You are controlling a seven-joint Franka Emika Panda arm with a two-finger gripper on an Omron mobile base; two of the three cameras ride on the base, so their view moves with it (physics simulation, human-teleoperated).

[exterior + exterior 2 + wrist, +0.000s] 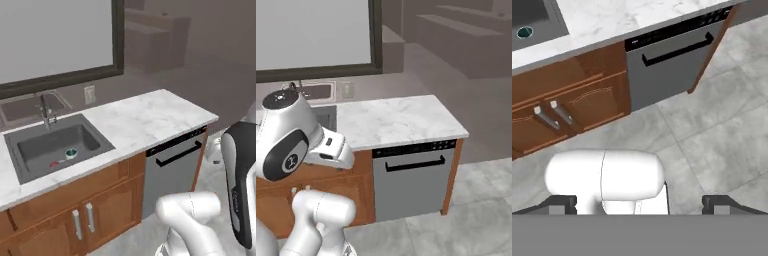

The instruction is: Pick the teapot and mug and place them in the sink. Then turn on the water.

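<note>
The dark grey sink (30,167) is set into the white marble counter at the left, its curved tap (46,112) at the back rim with no water running. Inside the basin stands the mug (71,153), pale outside and teal inside. Just left of it sits the teapot (54,163), a small grey shape with a red patch. The hand view catches the mug (524,32) in the sink corner (542,12) at the top left. My gripper (640,205) is open and empty, its fingertips (562,202) wide apart, low in front of the cabinets and well away from the sink.
A grey dishwasher (175,165) with a dark handle sits under the counter's right end. Wooden cabinet doors (82,222) with metal handles are below the sink. The marble counter (145,120) stretches right of the basin. Grey tile floor (712,130) lies below the hand.
</note>
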